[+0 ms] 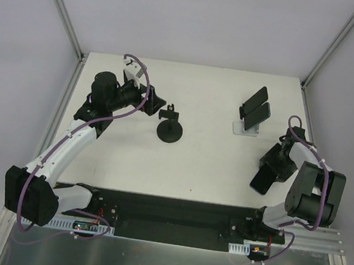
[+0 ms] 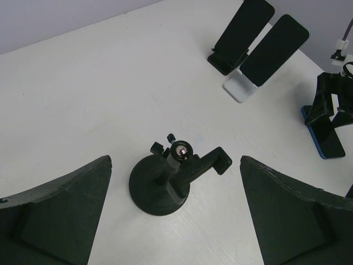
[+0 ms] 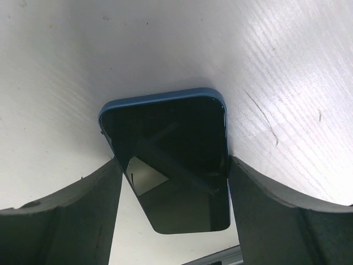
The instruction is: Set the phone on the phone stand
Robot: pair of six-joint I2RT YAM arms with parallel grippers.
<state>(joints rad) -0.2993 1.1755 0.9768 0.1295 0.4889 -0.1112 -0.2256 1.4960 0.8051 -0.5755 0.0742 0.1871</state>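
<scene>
A blue-cased phone [image 3: 171,138] with a dark screen lies face up on the white table, at the right in the top view [image 1: 261,181]. My right gripper [image 3: 174,171] straddles it, one finger pressed on each long edge, so it is shut on the phone. The free phone stand [image 1: 169,130] is black, with a round base and a clamp arm, and stands mid-table. My left gripper [image 2: 174,165] hovers open above and just left of that stand [image 2: 165,185], nothing between its fingers.
At the back right, one dark phone [image 1: 255,100] leans on a black stand and another [image 1: 256,116] on a white stand [image 1: 246,127]. Both show in the left wrist view, the white stand [image 2: 238,88] nearer. Frame posts rise at the table's back corners.
</scene>
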